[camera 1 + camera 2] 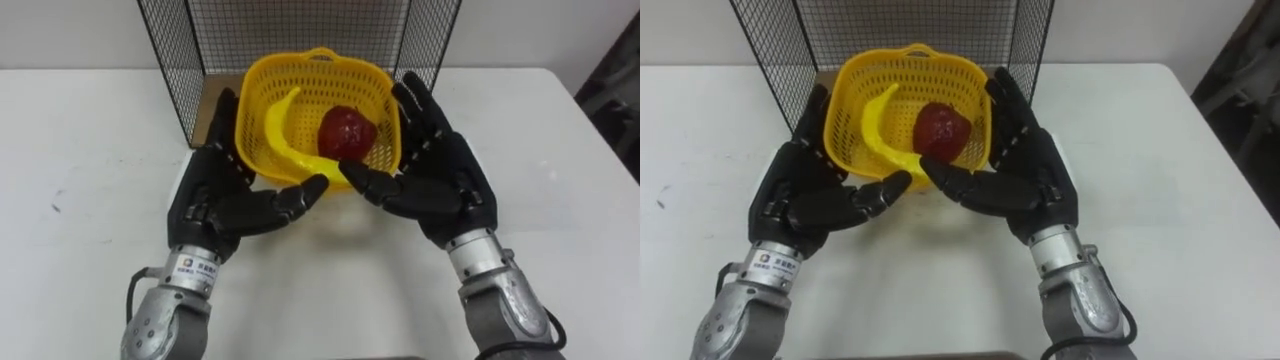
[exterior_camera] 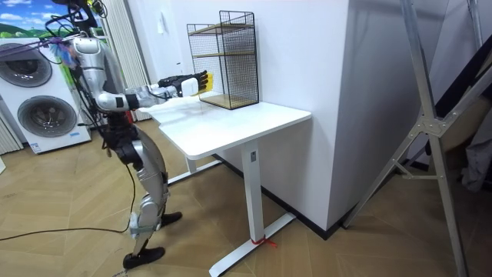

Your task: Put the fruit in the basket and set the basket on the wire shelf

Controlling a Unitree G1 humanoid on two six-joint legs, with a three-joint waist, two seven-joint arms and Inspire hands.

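Left eye view: straight-fingered left hand (image 1: 207, 198) and right hand (image 1: 445, 175) flat against the basket (image 1: 335, 82)

Yellow basket (image 1: 322, 54), yellow banana (image 1: 272, 125), dark-red fruit (image 1: 347, 132)

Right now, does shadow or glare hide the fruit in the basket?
Left eye view: no; the banana and red fruit in the basket are evenly lit, with only a soft shadow on the table beneath. Room view: the fruit is too small to tell.

A white table (image 2: 238, 123) stands on a wooden floor (image 2: 346, 250), a washing machine (image 2: 46, 111) at the room view's left.
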